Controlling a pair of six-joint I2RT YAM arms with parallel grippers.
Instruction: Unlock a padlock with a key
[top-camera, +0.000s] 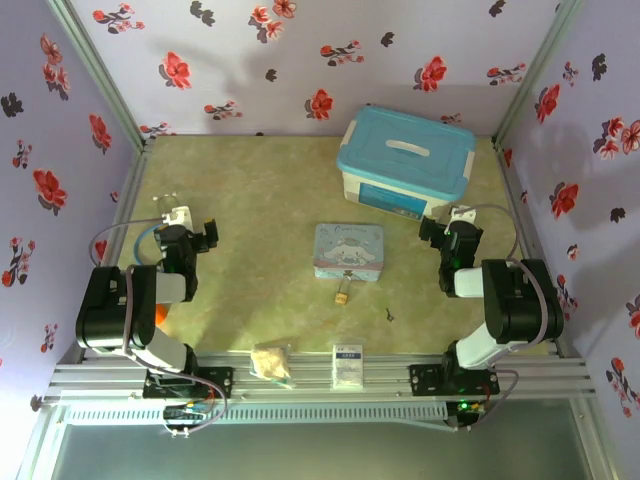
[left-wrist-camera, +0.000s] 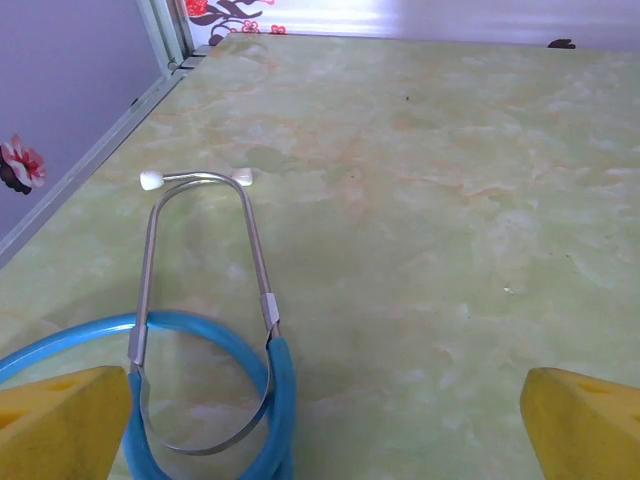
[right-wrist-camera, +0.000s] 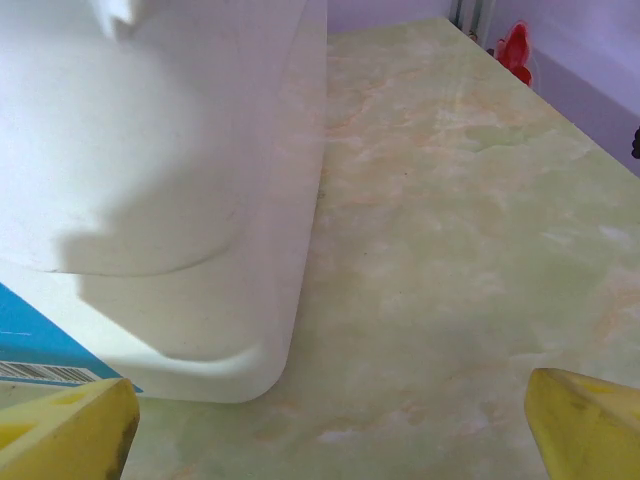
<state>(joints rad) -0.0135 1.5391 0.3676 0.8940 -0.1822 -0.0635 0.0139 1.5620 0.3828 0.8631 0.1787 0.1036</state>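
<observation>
The tiny brass padlock (top-camera: 342, 295) lies on the green table just in front of the pale blue cartoon tin (top-camera: 348, 250). The small dark key (top-camera: 390, 315) lies to the padlock's right, nearer the front edge. My left gripper (top-camera: 190, 233) rests folded back at the left, far from both. It stands open (left-wrist-camera: 325, 428) over the table, its yellow fingertips (left-wrist-camera: 60, 420) wide apart. My right gripper (top-camera: 450, 230) sits at the right, open (right-wrist-camera: 330, 428), with nothing between its fingertips (right-wrist-camera: 585, 420).
A blue-lidded white storage box (top-camera: 405, 160) stands at the back right, close ahead of the right gripper (right-wrist-camera: 150, 180). A stethoscope with blue tubing (left-wrist-camera: 200, 300) lies by the left gripper. A tan packet (top-camera: 270, 361) and a small white box (top-camera: 347, 365) sit on the front rail.
</observation>
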